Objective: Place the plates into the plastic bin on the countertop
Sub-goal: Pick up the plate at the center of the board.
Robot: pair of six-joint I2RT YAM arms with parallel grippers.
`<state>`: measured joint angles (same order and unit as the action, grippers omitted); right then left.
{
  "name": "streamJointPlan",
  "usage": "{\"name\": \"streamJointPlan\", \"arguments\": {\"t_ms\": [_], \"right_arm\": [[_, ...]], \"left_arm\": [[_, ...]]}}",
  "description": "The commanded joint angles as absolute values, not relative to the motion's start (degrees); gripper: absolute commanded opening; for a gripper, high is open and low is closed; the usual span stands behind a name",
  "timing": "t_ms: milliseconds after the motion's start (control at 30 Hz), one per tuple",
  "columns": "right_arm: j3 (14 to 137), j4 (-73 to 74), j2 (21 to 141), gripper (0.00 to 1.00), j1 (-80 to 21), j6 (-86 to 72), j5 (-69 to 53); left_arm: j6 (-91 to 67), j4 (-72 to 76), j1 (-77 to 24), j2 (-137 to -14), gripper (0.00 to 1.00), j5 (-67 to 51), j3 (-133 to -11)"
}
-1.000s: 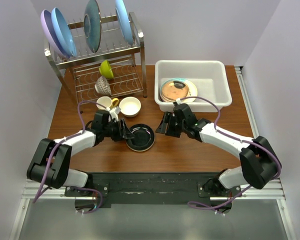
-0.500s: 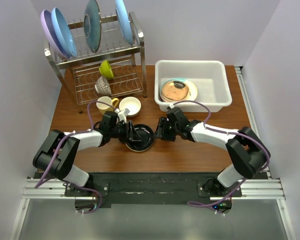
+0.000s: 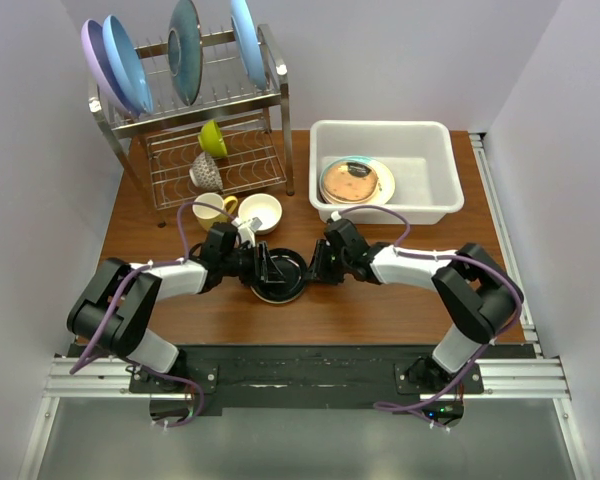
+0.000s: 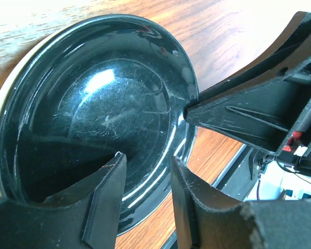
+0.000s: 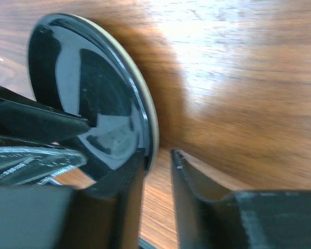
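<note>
Black plate (image 3: pixel 283 272) near the middle of the countertop (image 3: pixel 370 310), well apart from the white bin (image 3: pixel 452 172), which holds a stack of plates (image 3: pixel 356 181). The left gripper (image 3: pixel 263 268) reaches over the plate's left rim, fingers narrowly parted above the glossy bowl; whether they press on it cannot be told. The right gripper (image 3: pixel 316 267) meets the opposite rim, fingers narrow and astride the edge, one over the black face, one on the wood side; a firm pinch cannot be confirmed.
</note>
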<state>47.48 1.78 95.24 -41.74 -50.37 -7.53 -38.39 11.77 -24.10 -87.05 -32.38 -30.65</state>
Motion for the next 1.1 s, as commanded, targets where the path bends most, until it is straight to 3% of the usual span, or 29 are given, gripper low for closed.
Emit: {"name": "streamJointPlan", "arguments": {"t_ms": [0, 167, 267, 433, 900, 1067], "right_arm": [[49.75, 0.35, 96.94, 0.16, -42.19, -50.62, -7.21], [50.36, 2.53, 95.63, 0.03, -42.71, -50.01, -5.54], [51.59, 6.23, 94.05, 0.01, -42.80, -49.05, -3.78], [52.56, 9.49, 91.32, 0.01, -42.89, -48.16, -2.20], [53.18, 16.17, 85.87, 0.01, -43.07, -45.97, -0.09], [51.07, 16.61, 83.94, 0.01, -43.07, -46.32, 0.87]], "left_arm": [[-37.18, 8.35, -24.61, -88.42, 0.45, -29.62, -30.59], [-35.69, 4.41, -24.70, -86.31, 0.53, -28.48, -32.43], [-34.10, 0.45, -24.61, -84.47, 0.63, -26.63, -35.24], [-33.93, -2.90, -24.61, -82.09, 0.71, -25.75, -38.05], [-34.10, -3.07, -24.43, -78.05, 0.73, -23.64, -37.88], [-34.01, -2.73, -24.43, -80.33, 0.64, -24.26, -37.62]]}}
